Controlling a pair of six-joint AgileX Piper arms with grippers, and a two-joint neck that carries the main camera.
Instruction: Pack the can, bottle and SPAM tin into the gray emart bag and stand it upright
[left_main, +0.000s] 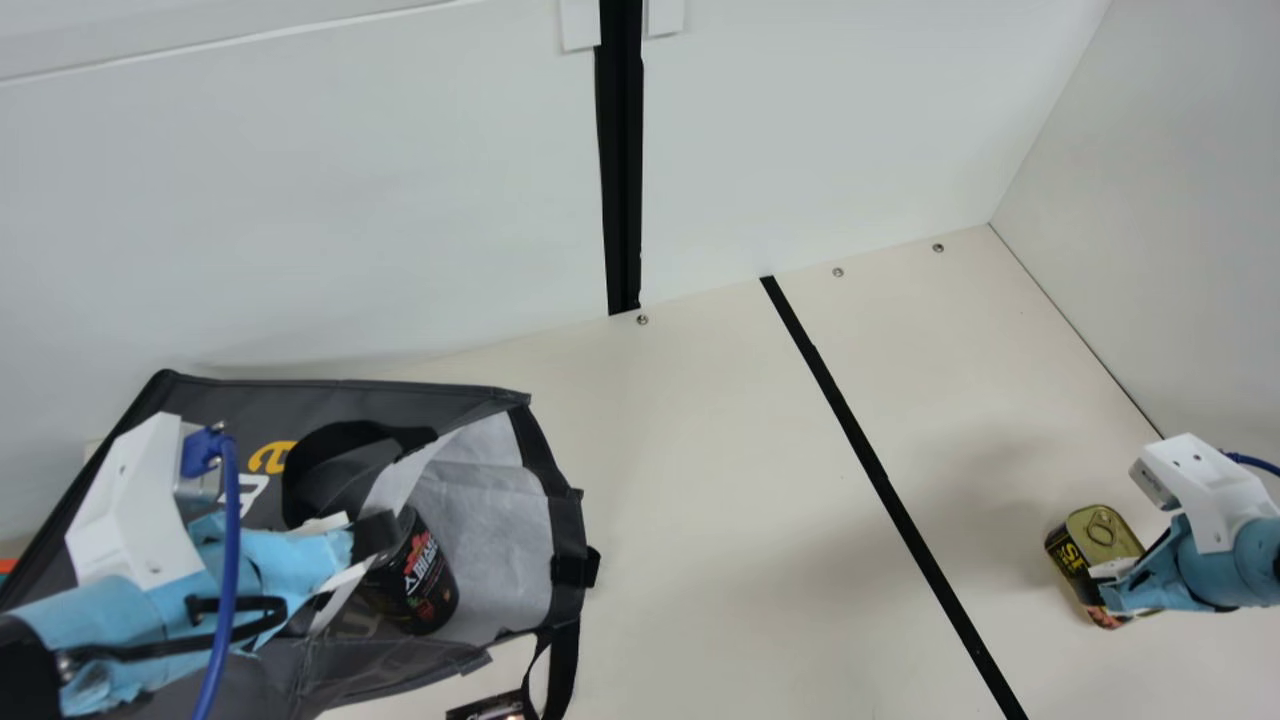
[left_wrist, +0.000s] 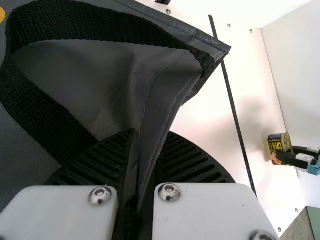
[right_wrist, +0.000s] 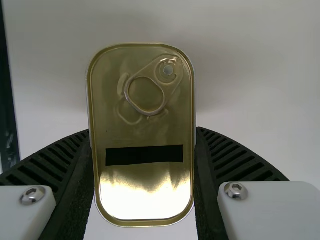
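In the main view my left gripper is shut on the edge of the gray bag, which lies with its mouth toward the right. The left wrist view shows a fold of the bag pinched by my left gripper. A dark can sits inside the bag's mouth. Far right, my right gripper is shut on the SPAM tin. Seen in the right wrist view, the tin fills the space between the fingers of my right gripper. I cannot see a bottle.
A dark printed object, partly cut off, is at the main view's bottom edge beside the bag's strap. A black line crosses the table between the bag and the tin. White walls stand behind and at the right.
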